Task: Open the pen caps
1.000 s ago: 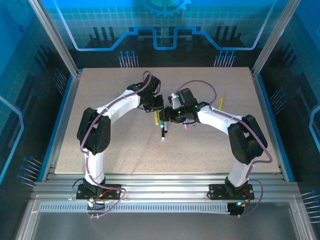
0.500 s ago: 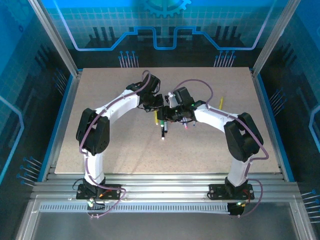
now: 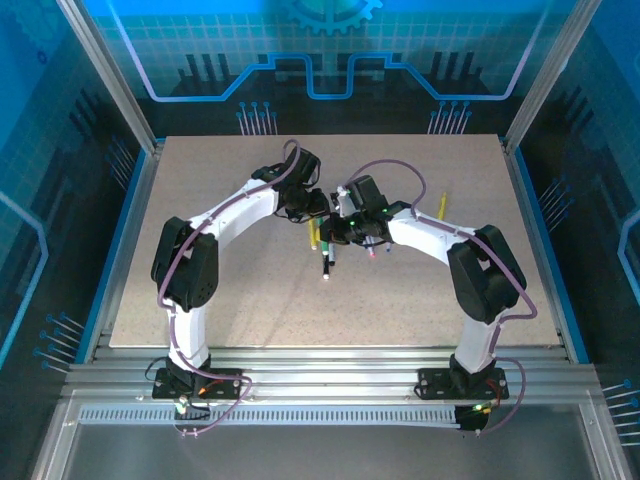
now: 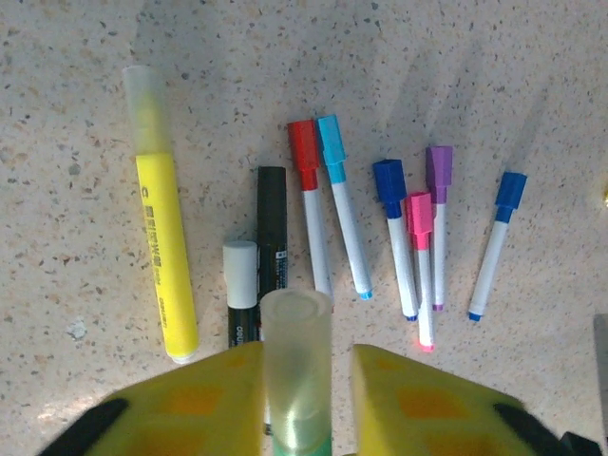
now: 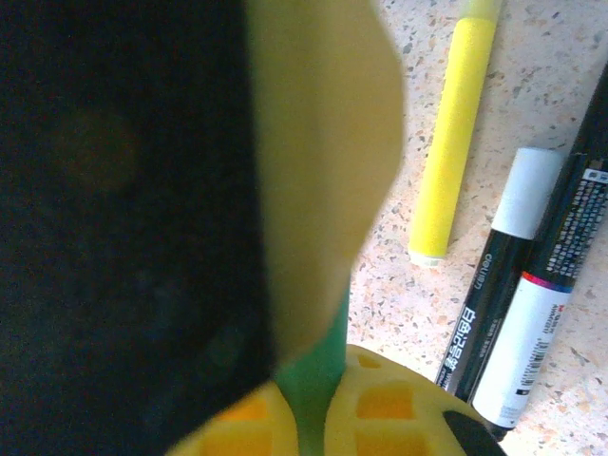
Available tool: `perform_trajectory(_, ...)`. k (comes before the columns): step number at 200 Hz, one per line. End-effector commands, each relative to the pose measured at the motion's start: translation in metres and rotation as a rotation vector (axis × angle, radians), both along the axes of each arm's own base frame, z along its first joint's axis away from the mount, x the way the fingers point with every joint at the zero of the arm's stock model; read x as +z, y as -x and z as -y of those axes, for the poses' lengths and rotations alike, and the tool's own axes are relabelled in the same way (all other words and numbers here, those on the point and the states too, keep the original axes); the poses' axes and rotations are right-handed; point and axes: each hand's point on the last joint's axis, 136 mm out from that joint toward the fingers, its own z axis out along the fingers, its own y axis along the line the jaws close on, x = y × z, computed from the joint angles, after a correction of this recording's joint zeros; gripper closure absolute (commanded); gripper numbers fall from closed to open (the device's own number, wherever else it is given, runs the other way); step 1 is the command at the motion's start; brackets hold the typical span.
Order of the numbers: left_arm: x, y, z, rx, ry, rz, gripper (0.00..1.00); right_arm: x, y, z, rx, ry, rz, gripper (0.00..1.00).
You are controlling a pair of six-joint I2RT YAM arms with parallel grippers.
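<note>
The green highlighter (image 4: 296, 380) runs off the bottom edge of the left wrist view between the pads (image 4: 204, 399) of the left gripper (image 4: 306, 366), and one pad hides the lower end of a white-capped black marker (image 4: 240, 285). In the right wrist view a dark blurred mass (image 5: 114, 190) and a blurred yellowish shape (image 5: 323, 161) cover its left half, and the yellow highlighter (image 5: 454, 142) is cut by the top edge. From above, the pen caps (image 3: 328, 248) are too small to tell apart.

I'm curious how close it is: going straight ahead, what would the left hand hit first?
Probably the white-capped marker on the table; depth is unclear.
</note>
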Motion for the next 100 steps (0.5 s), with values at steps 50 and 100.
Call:
perform_trajectory(50,0.009,-0.006,0.007,0.001,0.021,0.025,0.81,0.021,0.012,-0.007,0.054,-0.038,0.05,1.0)
perform_trajectory(100,-0.002,-0.012,0.0,0.026,-0.014,0.023,1.0,0.024,0.025,-0.004,0.075,-0.033,0.038,1.0)
